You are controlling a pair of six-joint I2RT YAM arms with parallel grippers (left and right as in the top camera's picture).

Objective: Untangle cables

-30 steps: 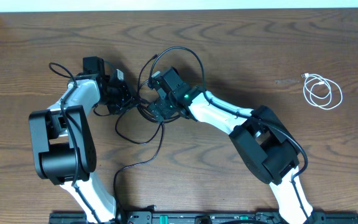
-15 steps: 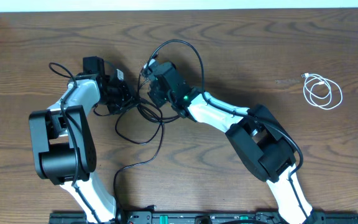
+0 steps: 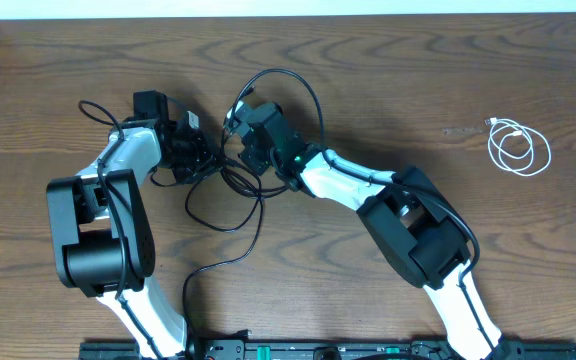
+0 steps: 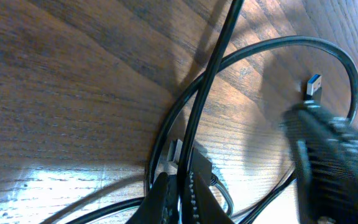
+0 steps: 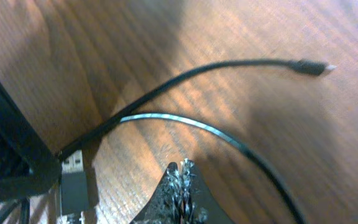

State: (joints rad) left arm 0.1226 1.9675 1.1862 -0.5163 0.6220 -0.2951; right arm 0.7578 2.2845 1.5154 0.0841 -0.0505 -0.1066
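Note:
Two black cables [image 3: 230, 190] lie looped and crossed on the wooden table [image 3: 418, 70] between my arms, one loop arching toward the far side [image 3: 288, 72]. My left gripper [image 3: 206, 160] is shut on a black cable [image 4: 210, 74], which runs up from between its fingers [image 4: 166, 199]. A USB plug [image 4: 314, 85] lies nearby. My right gripper [image 3: 243, 140] hovers just right of the left one; its fingertips [image 5: 180, 171] are shut with nothing between them. A black cable with a small plug end [image 5: 309, 67] lies beyond them. The white cable [image 3: 518, 148] is coiled far right, apart from the rest.
A thicker black wire [image 3: 93, 108] loops off the left arm near the far left. One black cable trails down toward the front edge [image 3: 190, 285]. The left gripper's dark body [image 5: 5, 155] fills the left side of the right wrist view.
My right gripper has shut from wide open and moved from the tangle toward the far side. The far loop shifted slightly. The left gripper has kept its grip and place.

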